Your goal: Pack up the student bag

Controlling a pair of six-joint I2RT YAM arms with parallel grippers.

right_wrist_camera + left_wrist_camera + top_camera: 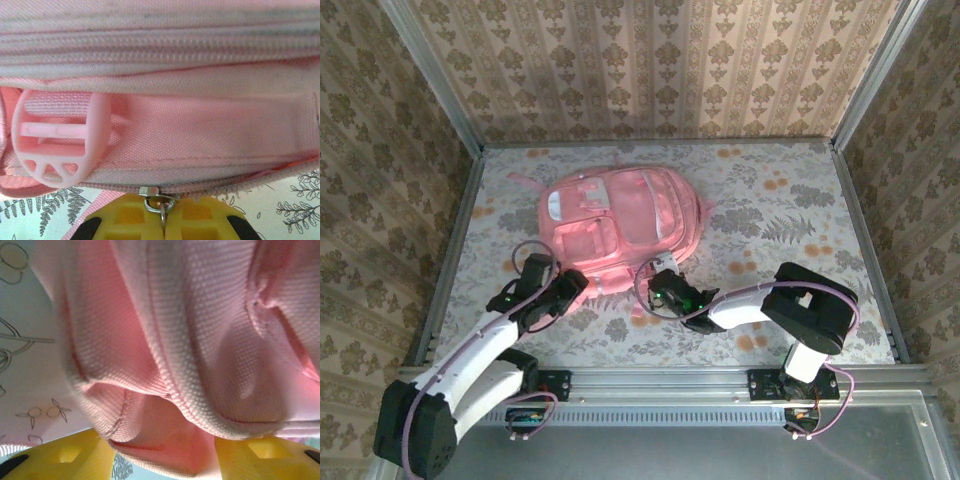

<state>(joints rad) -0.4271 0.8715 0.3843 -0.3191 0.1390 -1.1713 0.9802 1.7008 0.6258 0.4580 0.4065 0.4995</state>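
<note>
Floral tablecloth (800, 200) carries the student bag (620, 225), lying flat toward 11 o'clock. At its 7 o'clock corner the left gripper (566, 288) straddles a fabric fold, jaws apart, likely to brace it. At 5 o'clock the right gripper (660, 288) pinches the zip pull (161, 205), apparently to work the zip.

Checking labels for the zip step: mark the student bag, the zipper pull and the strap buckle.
student bag (620, 222), top external view, front panel.
zipper pull (160, 205), right wrist view, metal ring.
strap buckle (57, 150), right wrist view, lower crossbar.
</note>
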